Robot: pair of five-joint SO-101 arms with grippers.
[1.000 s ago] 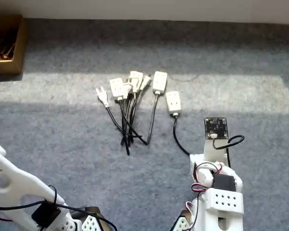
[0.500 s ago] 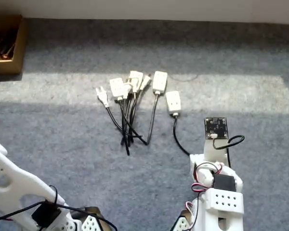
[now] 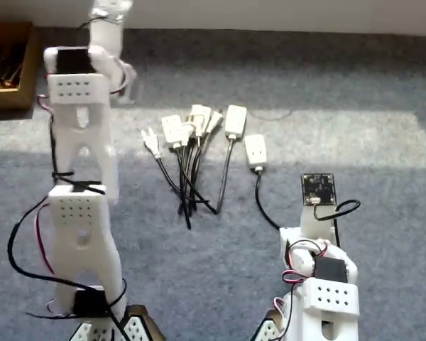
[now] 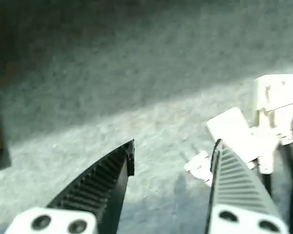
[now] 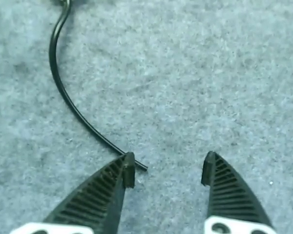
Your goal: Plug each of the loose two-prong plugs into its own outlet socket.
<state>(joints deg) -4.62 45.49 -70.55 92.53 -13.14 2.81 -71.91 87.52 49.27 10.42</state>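
Several white outlet sockets [image 3: 236,121] and plugs lie in a cluster on the grey carpet, their black cables [image 3: 188,185] running toward me. One loose two-prong plug [image 3: 151,142] lies at the cluster's left edge. My left arm [image 3: 78,142] stretches up along the left of the cluster. Its gripper [image 4: 173,151] hangs open above the carpet, with the loose plug [image 4: 200,165] beside one fingertip and white sockets [image 4: 234,129] just beyond. My right gripper [image 5: 168,168] is open over bare carpet, a black cable [image 5: 68,97] ending close to one fingertip. The right arm [image 3: 319,284] is at the near right.
A wooden box [image 3: 11,67] stands at the far left edge. One socket [image 3: 255,151] lies apart at the cluster's right, its cable curving toward the right arm. A sunlit band crosses the carpet; open carpet lies far right.
My left arm has swung up from the near left corner and now extends far over the left side of the carpet. The right arm and the plugs have not moved.
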